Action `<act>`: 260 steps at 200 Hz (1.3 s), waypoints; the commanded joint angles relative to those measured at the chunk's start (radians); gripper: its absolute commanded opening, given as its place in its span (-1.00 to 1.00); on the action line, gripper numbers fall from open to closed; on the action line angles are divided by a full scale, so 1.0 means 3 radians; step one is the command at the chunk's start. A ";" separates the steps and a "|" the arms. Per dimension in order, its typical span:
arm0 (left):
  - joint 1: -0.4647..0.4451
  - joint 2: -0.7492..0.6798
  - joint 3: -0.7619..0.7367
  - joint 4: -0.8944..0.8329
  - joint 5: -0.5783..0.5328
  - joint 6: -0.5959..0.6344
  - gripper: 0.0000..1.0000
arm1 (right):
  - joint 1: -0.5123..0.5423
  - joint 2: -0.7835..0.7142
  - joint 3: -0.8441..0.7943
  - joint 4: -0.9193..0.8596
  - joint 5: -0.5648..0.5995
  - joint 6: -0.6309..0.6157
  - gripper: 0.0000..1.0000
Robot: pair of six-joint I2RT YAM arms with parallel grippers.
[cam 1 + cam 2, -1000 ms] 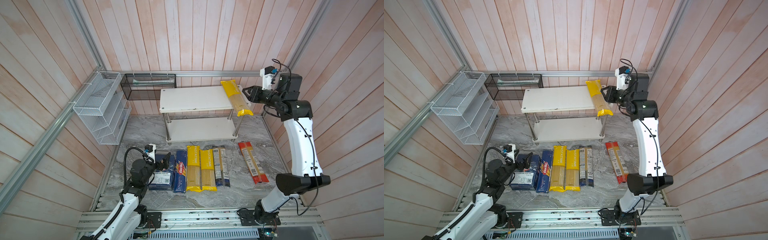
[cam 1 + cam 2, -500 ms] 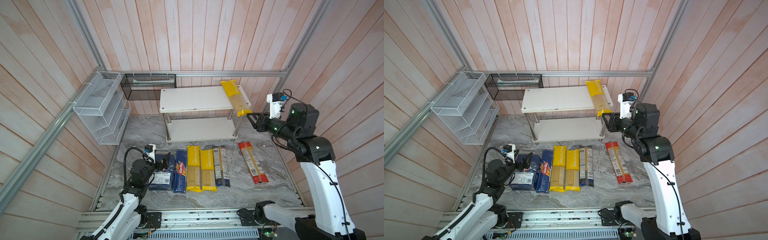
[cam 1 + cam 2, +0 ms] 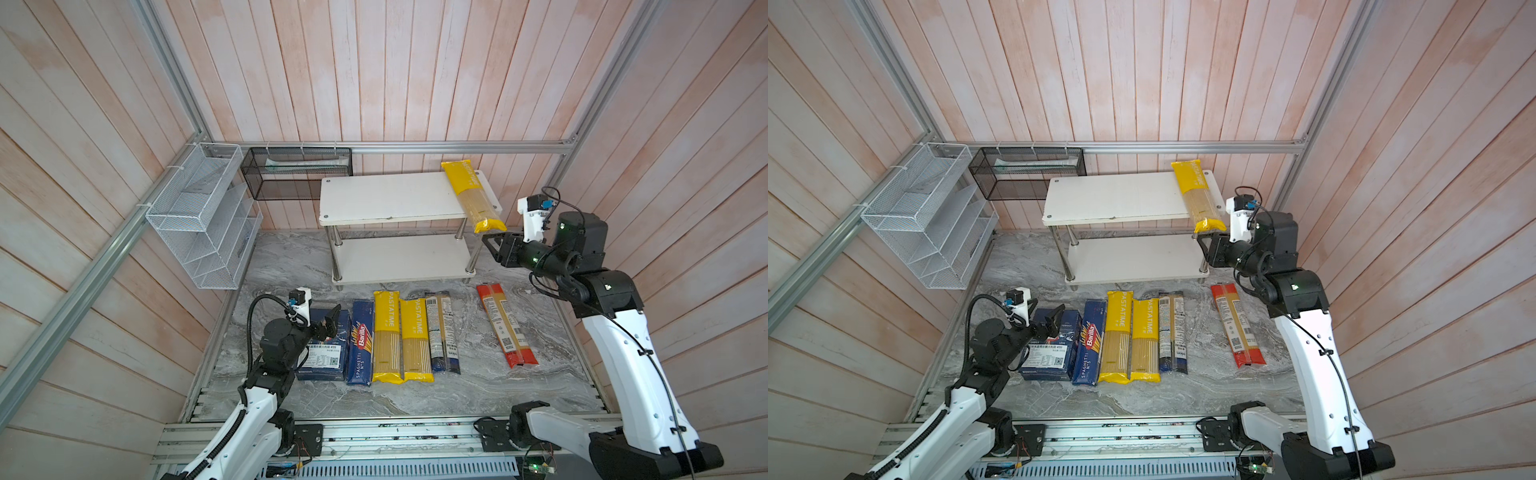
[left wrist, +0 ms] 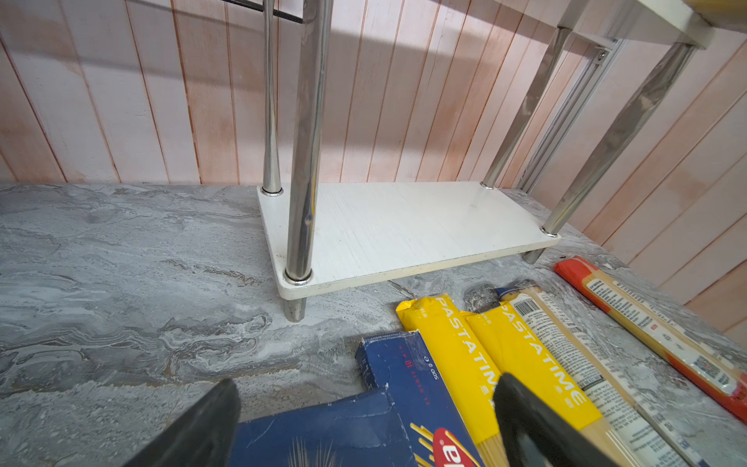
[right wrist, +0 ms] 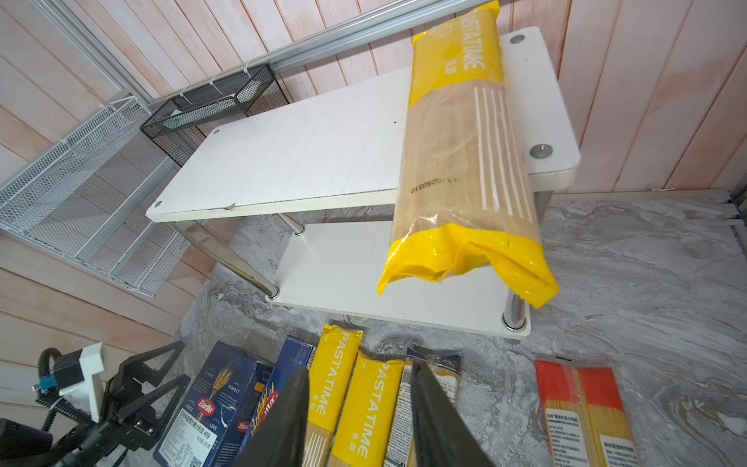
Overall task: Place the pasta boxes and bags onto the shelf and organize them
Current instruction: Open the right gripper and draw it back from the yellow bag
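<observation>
Yellow PASTATIME spaghetti bag (image 3: 471,195) overhung white two-tier shelf (image 3: 386,199); six packs (image 3: 386,332) lay unshelved. Left gripper (image 4: 366,382), right gripper (image 5: 359,366): fingers parted, empty.

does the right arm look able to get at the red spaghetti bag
Probably yes: the red bag lies alone on the marble counter on that arm's side, apart from the rest, and the right pincer is open and empty.
</observation>
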 commanded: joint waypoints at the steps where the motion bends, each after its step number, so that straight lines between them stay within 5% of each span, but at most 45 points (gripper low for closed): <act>1: -0.0003 -0.0031 -0.0048 -0.0032 -0.0026 0.0005 1.00 | -0.0008 0.0061 -0.0029 0.0146 -0.0085 0.0006 -0.15; 260: -0.0004 -0.0079 -0.0054 -0.0072 -0.0011 0.0001 1.00 | -0.0019 0.0555 0.0017 0.0590 -0.0190 0.0073 -0.11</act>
